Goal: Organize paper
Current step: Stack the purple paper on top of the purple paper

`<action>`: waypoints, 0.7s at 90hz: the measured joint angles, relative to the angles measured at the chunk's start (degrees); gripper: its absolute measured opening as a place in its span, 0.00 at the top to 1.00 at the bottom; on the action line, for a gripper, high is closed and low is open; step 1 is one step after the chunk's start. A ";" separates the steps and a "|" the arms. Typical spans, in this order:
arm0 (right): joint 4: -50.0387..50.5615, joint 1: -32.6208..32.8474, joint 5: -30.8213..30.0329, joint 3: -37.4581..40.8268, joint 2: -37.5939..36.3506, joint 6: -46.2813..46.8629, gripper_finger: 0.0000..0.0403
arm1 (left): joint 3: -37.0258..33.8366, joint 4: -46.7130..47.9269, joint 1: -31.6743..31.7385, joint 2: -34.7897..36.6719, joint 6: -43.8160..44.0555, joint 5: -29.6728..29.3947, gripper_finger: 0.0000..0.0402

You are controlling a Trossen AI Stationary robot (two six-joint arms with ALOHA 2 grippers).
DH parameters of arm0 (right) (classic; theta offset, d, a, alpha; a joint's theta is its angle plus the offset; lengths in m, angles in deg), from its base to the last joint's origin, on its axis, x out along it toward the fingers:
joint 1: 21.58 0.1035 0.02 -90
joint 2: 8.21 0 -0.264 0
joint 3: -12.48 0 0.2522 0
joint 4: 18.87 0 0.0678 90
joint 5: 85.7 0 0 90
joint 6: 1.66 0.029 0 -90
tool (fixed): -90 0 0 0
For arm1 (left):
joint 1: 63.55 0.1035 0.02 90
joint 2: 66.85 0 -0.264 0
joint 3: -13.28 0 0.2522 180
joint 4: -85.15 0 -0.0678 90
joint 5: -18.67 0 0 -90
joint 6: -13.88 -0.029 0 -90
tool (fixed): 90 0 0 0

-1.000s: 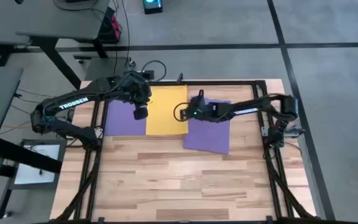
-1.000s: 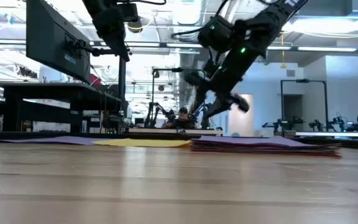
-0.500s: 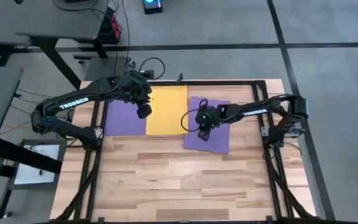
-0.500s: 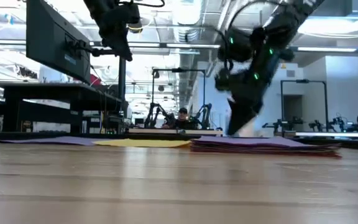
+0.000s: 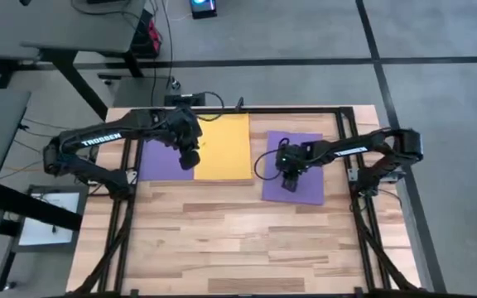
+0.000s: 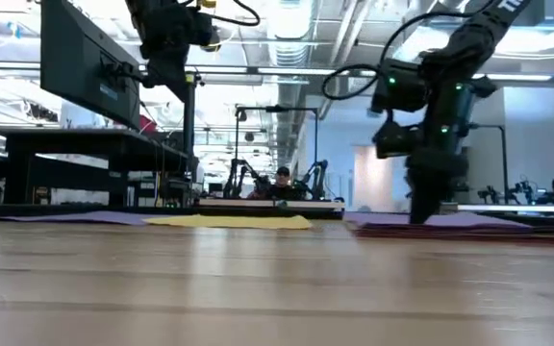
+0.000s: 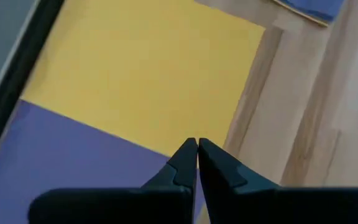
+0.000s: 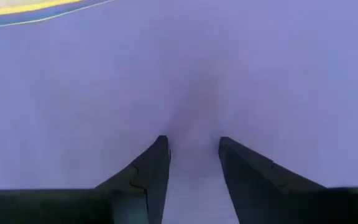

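On the pale wooden desk (image 5: 222, 232), the right gripper (image 5: 291, 177), jaws slightly parted, seemingly presses down on the purple-topped paper stack (image 5: 305, 145), while farther back the left gripper (image 5: 190, 156), jaws closed and empty, hovers over adjoining flat purple sheet (image 5: 160, 161) and yellow sheet (image 5: 226, 145).

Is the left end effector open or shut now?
Shut. In the left wrist view the left end effector has its two tips pressed together, hanging above the yellow sheet and the purple sheet.

wooden table (image 5: 222, 240) under paper sheets (image 5: 222, 149)

Sheets under top purple sheet (image 5: 298, 168) of right stack show at the edges; some reddish.
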 joint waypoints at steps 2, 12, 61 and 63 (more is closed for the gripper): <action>1.36 -0.43 0.00 0.05 -0.67 0.58 0.67 | 0.01 -0.19 -0.19 -0.33 0.27 0.13 1.00; 8.34 -2.39 -0.04 -3.01 -5.55 6.90 0.67 | 1.86 -2.68 -1.30 -2.19 2.16 1.56 1.00; 23.00 22.90 -10.51 1.58 -25.88 72.45 0.67 | 11.82 -39.24 -8.13 -33.74 -0.92 14.89 1.00; 22.62 23.74 -10.98 2.18 -25.31 73.66 0.67 | 12.15 -39.66 -8.44 -34.97 -0.76 14.91 1.00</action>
